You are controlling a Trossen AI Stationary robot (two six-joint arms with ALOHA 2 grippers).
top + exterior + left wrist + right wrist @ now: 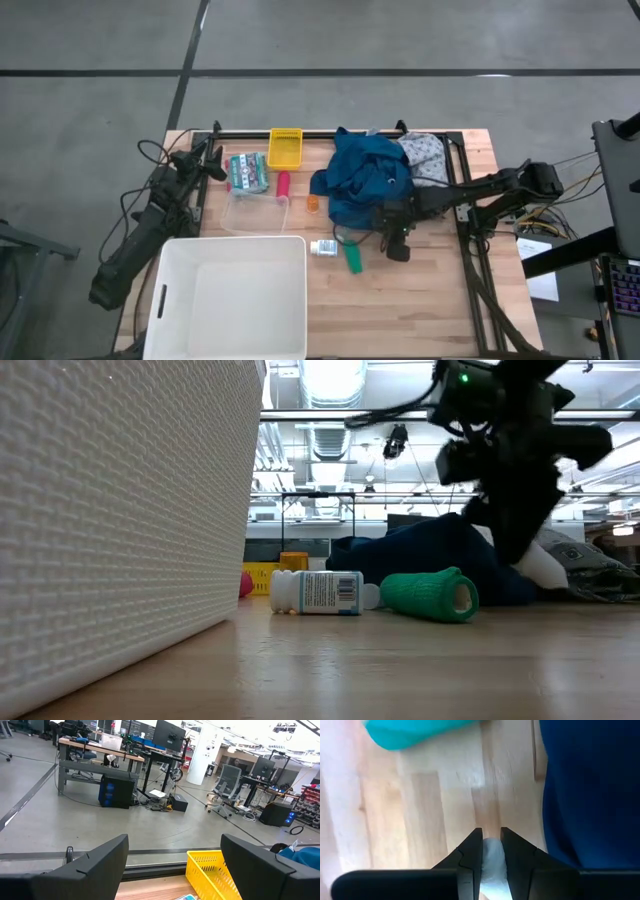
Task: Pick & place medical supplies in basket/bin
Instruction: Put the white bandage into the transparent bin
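Right claw [491, 851] clamped on a small white item [492, 857], low over the tabletop [420, 290] beside the blue garment [365, 175], ready to carry to the white bin [230, 300]; left claw [172, 865] apart, parked far from the bin, waiting
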